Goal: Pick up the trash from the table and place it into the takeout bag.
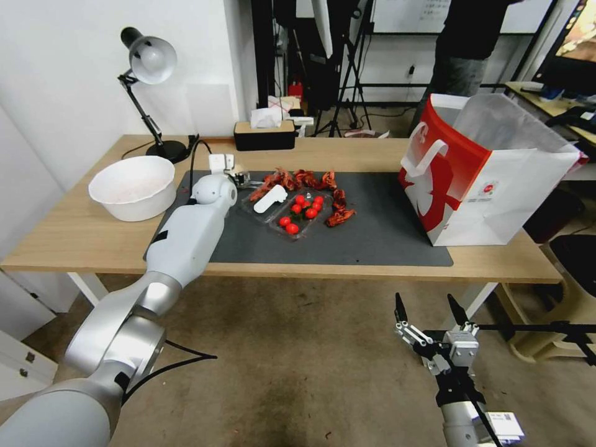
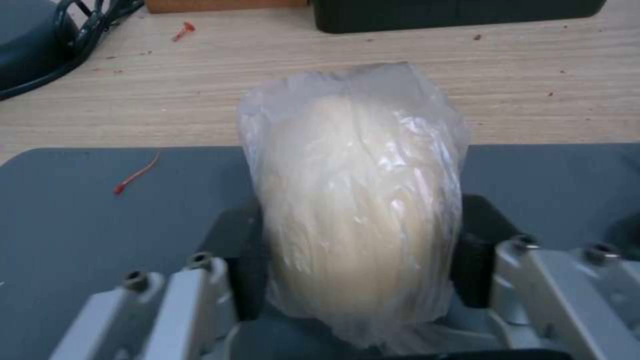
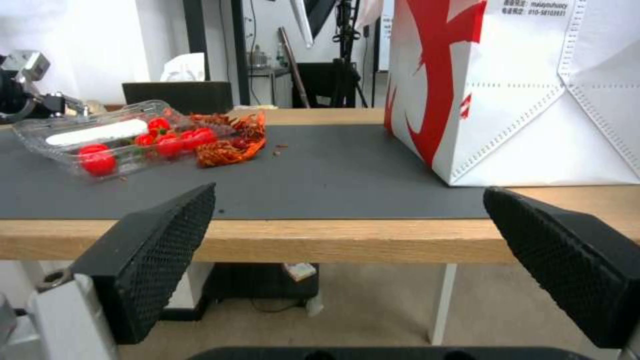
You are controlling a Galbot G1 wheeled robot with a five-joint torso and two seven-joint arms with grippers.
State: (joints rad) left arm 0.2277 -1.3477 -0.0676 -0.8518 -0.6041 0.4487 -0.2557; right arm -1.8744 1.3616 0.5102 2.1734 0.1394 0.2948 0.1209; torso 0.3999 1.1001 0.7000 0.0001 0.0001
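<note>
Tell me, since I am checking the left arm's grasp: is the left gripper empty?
No. In the left wrist view the left gripper is closing around a pale bundle wrapped in clear plastic, above the dark grey mat.

The left arm [image 1: 186, 239] wears smooth pale-grey shells with rounded silver joints, a small black patch on its side, and a thin black cable looping near its base. The right end effector [image 1: 431, 308] has pointed black fingers [image 3: 157, 245] faced with dimpled pads, set on silver-white links. The left end effector [image 2: 360, 260] shows light-grey links with dark hex screws.
</note>
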